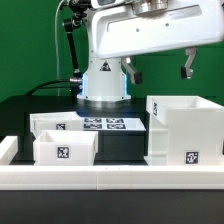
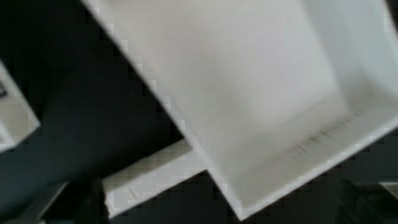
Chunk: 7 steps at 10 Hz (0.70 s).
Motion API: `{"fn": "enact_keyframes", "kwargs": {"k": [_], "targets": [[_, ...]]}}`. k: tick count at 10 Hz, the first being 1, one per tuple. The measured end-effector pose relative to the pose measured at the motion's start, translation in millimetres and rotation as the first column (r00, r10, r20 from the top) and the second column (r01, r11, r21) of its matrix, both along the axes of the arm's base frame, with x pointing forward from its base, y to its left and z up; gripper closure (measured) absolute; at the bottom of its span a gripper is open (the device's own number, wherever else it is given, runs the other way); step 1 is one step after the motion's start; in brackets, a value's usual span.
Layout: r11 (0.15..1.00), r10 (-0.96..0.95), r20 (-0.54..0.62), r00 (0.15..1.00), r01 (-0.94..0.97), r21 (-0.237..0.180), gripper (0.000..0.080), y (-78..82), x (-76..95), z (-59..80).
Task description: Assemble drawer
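Note:
The drawer's large white cube-like case [image 1: 185,130] stands on the black table at the exterior view's right, open side up, with a tag on its front. Two small open-topped boxes sit at the left, one in front [image 1: 65,150] and one behind it [image 1: 48,122]. My gripper [image 1: 188,66] hangs in the air above the case, apart from it, open and empty. In the wrist view the case [image 2: 249,90] is a large blurred white shape below the gripper [image 2: 205,212]. The dark fingertips [image 2: 39,205] show only at the lower corners.
The marker board [image 1: 110,125] lies flat in front of the robot base [image 1: 103,85], between the boxes and the case. A low white border rail [image 1: 110,178] runs along the table's front edge. A narrow white strip [image 2: 151,178] shows beside the case in the wrist view.

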<state>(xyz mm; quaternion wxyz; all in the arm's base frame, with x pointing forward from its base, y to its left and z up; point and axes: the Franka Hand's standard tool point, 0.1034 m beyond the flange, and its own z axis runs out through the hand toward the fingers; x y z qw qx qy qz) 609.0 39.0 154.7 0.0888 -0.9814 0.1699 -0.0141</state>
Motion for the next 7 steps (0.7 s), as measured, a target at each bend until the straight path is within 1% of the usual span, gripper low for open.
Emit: {"fn": "enact_keyframes", "kwargs": {"k": [3,4,5,6,7], "targets": [[0.985,0.170,0.028,0.985,-0.170,-0.013,0.0151,-0.8,0.0,-0.3],[0.965,0.263,0.042,0.964,-0.262,-0.024,0.0151,-6.8,-0.9,-1.0],[0.945,0.326,0.047,0.944,-0.324,-0.036,0.0151,-22.2,-4.3,-3.6],[0.952,0.305,0.044,0.951,-0.304,-0.041,0.0151,-32.0,-9.6,-9.0],[0.942,0.335,0.044,0.941,-0.333,-0.051,0.0151,-48.5,-17.6,-18.4]]}}
